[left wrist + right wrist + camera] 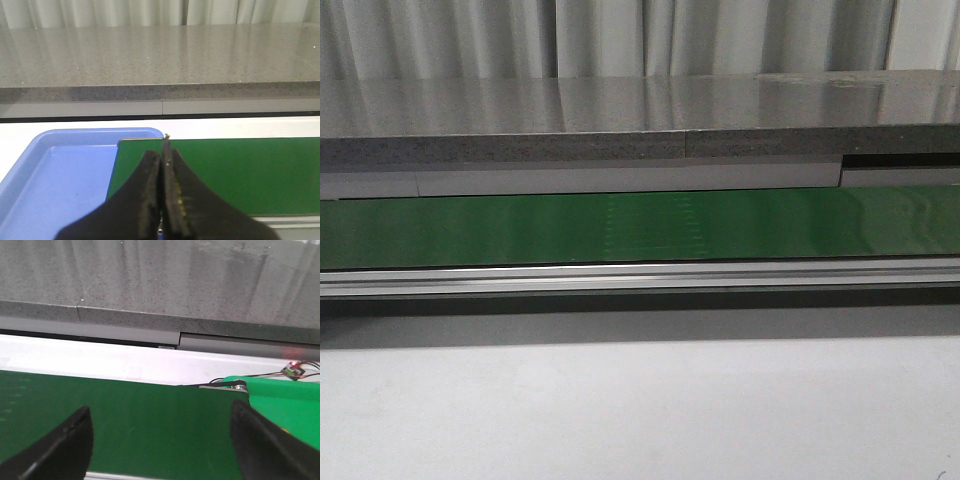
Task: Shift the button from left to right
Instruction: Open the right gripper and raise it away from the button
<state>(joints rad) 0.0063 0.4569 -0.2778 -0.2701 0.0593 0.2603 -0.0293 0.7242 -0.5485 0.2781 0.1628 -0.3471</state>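
Observation:
The button shows only in part, as an orange bit behind a finger of my right gripper. My left gripper is shut with its black jaws pressed together and nothing visible between them; it hangs over the left end of the green conveyor belt, beside a blue tray. My right gripper is open and empty, its jaws wide apart above the belt near the belt's right end. Neither gripper shows in the front view, where the belt runs bare from left to right.
A grey speckled counter runs behind the belt, with curtains behind it. An aluminium rail edges the belt's front, then a white table. A bright green part and wires with a small board lie past the belt's right end.

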